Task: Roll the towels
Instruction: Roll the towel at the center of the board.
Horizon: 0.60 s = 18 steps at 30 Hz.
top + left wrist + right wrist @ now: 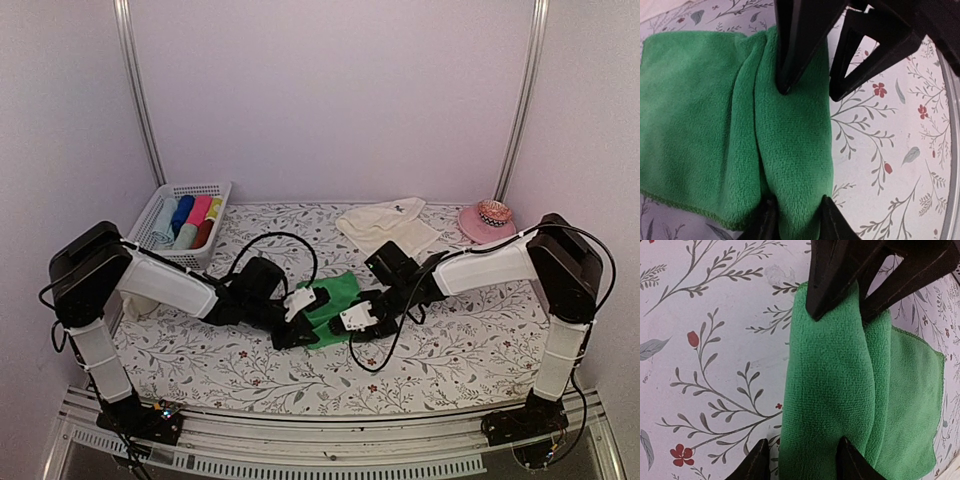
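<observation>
— Overhead, where's the green towel (333, 303)?
— Mid-tabletop (250, 370), between my grippers; cream towel (388, 227) behind it.
— Left wrist?
— Left gripper (796, 218): jaws straddle the rolled edge; grip unclear.
— Right wrist?
— Right gripper (803, 458): jaws straddle that roll, closing.

The green towel (705, 130) is a soft cloth with a short, fuzzy pile, matt, and its edge has a fine stitched hem. The cream towel (388, 224) looks like the same kind of soft matt cloth. The table cover (480, 340) is smooth and flat, white with a printed pattern of grey twigs and red flowers, with little shine. The fingers (800, 45) of both grippers are black hard plastic, smooth, with a slight gloss. The basket (218, 192) is white plastic with a grid of holes. The arm shells (170, 282) are glossy white plastic with black joints.
</observation>
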Motion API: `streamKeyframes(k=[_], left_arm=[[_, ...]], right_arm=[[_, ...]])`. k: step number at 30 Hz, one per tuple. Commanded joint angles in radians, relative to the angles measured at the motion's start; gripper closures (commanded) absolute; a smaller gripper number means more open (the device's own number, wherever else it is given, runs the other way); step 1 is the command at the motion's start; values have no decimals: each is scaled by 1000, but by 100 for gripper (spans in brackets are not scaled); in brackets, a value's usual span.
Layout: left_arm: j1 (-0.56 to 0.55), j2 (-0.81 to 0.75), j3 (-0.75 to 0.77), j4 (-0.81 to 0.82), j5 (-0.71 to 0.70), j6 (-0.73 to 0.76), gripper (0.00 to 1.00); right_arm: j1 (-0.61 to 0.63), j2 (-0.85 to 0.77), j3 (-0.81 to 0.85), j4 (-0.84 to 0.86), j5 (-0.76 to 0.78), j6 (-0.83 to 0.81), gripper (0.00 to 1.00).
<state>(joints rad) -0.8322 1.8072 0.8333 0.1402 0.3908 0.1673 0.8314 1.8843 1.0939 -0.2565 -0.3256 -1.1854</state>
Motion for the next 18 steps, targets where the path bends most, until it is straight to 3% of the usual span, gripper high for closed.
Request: streamKeyframes(k=[1, 5, 9, 18], left_arm=[[30, -28, -22, -64, -49, 4, 65], [34, -69, -35, -59, -68, 10, 55], [32, -126, -72, -11, -112, 8, 40], [-75, -317, -233, 196, -383, 98, 33]], right_arm=[[4, 55, 9, -7, 72, 22, 57], [3, 75, 20, -9, 92, 30, 65], [1, 103, 49, -41, 101, 49, 88], [-38, 149, 203, -282, -42, 80, 93]])
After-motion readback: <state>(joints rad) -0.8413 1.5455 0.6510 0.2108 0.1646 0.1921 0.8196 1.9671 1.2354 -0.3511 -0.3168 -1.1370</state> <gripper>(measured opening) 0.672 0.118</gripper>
